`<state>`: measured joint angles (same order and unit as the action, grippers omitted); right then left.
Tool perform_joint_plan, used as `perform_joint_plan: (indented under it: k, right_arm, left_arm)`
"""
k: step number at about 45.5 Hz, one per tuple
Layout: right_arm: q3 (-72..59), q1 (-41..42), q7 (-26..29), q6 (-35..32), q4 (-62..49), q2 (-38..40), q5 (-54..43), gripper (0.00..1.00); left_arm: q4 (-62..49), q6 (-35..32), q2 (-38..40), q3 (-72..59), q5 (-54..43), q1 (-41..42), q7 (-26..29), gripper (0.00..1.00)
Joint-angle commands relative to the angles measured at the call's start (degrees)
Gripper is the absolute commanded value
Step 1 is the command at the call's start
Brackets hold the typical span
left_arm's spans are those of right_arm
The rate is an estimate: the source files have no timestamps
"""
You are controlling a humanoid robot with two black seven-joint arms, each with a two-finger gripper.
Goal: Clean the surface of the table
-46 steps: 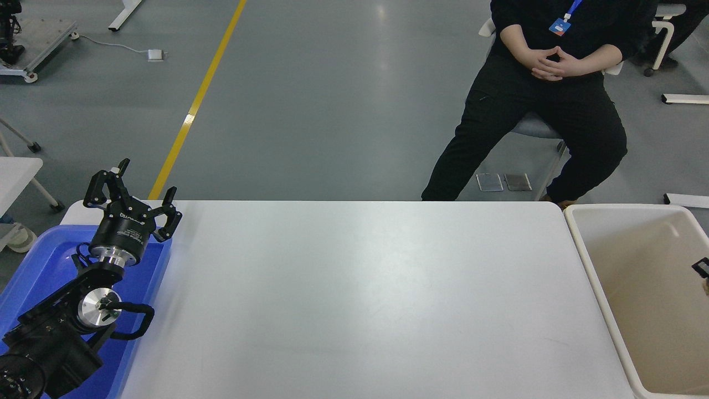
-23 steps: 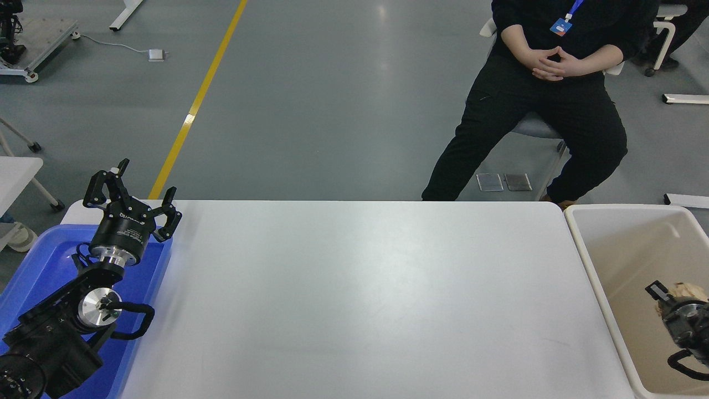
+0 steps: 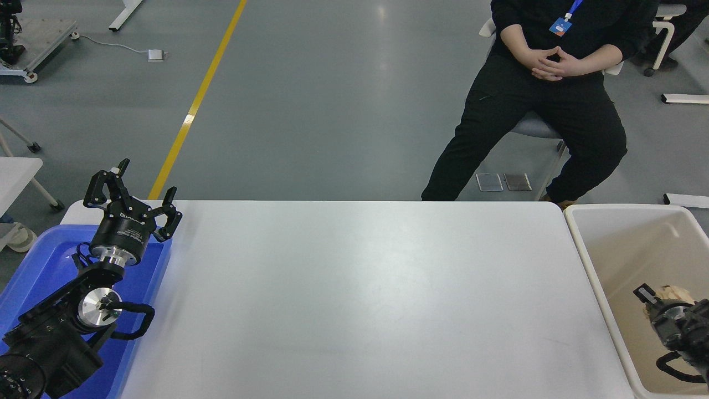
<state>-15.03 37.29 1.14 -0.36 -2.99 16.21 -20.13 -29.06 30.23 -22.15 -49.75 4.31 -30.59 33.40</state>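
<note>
Right end effector (image 3: 659,305) low at the right edge, inside the beige-white bin (image 3: 587,260), with a crumpled tan wad (image 3: 673,292) against its tip. Impossible to tell whether closed on the wad or merely touching it; fingers mostly hidden behind the wrist. Wad looks like crushed paper, so probably light, soft and easily squashed, unlikely to slip.

Left end effector (image 3: 133,199) parked at the lower left, fingers spread open and holding nothing, above the far edge of a shallow blue tray (image 3: 33,260) lying on the left end of the desk.

Between the two, the table surface (image 3: 354,299): a wide, matte white desk top with rounded corners, filling the middle of the view. Hard, rigid, smooth, fixed in place; nothing to lift or grasp, only to be swept or wiped across. No loose items visible on it, only soft reflections of ceiling light. Judged from that, clearing seems close to finished.

Bin standing off the right end of the desk, just beside its edge; high walls likely the one thing to clear when lifting the right arm out.

Beyond the far edge, a seated person (image 3: 554,100) in dark clothes, hands clasped (image 3: 551,61), well apart from both arms. Grey floor with a yellow line (image 3: 194,105) behind.
</note>
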Motion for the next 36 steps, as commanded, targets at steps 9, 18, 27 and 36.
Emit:
perform_joint_plan:
  k: [9, 18, 27, 36]
  right_arm:
    - [0.36, 0.07, 0.0, 3.34, -0.26, -0.13, 0.0, 0.32]
    - [0.36, 0.07, -0.09, 7.13, 0.0, -0.13, 0.0, 0.81]
    - [0.44, 0.24, -0.09, 6.6, 0.44, -0.04, 0.09, 0.98]
    - [2.11, 2.35, -0.26, 6.6, 1.75, 1.1, 0.09, 0.98]
  left_arm:
    - [-0.03, 0.0, 0.0, 0.0, 0.0, 0.0, 0.0, 1.0]
    - [0.06, 0.0, 0.0, 0.0, 0.0, 0.0, 0.0, 1.0]
    - [0.05, 0.0, 0.0, 0.0, 0.0, 0.0, 0.0, 1.0]
    - [0.05, 0.0, 0.0, 0.0, 0.0, 0.0, 0.0, 1.0]
